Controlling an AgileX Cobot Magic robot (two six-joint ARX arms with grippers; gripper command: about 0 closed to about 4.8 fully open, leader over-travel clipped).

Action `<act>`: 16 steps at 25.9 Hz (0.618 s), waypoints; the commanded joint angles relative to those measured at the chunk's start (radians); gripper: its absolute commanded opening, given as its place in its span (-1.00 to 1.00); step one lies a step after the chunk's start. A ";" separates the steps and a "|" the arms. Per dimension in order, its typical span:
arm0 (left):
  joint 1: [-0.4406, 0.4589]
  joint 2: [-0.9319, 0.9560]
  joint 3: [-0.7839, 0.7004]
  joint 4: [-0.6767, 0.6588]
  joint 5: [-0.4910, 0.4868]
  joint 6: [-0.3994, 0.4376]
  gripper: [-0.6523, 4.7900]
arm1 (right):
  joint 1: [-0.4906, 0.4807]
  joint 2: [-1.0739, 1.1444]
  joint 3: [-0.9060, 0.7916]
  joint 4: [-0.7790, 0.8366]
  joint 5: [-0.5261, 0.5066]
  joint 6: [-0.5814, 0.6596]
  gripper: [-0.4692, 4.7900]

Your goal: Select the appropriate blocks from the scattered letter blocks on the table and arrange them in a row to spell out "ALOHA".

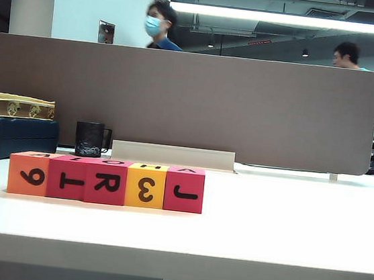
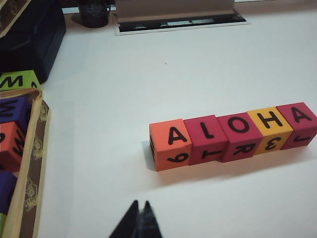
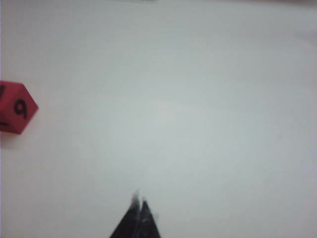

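Five matte foam letter blocks (image 2: 233,135) with square faces and bold black letters sit touching in a row on the smooth white table (image 2: 173,74), well ahead of the left gripper (image 2: 139,220), whose dark pointed fingers are clenched empty. The right gripper (image 3: 139,218) is likewise clenched over bare tabletop, the red end block (image 3: 16,107) off to its side.

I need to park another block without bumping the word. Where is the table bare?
Bare table lies right of the block row, and in front of it up to the front edge. Both tools, left and right, are shut over bare top. It is crowded left of the row: box, green block, mug.
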 commanded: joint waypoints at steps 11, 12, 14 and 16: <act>0.001 0.000 0.003 -0.001 0.030 -0.003 -0.78 | 0.002 -0.204 0.004 0.019 0.023 0.001 -0.82; 0.001 0.000 0.003 -0.001 0.030 -0.003 -0.78 | 0.002 -0.212 0.004 0.019 0.023 0.001 -0.82; 0.001 0.000 0.003 -0.001 0.030 -0.003 -0.78 | 0.002 -0.230 0.004 0.019 0.023 0.001 -0.82; 0.001 0.000 0.003 -0.001 0.030 -0.003 -0.78 | 0.003 -0.238 0.004 0.019 0.023 0.001 -0.82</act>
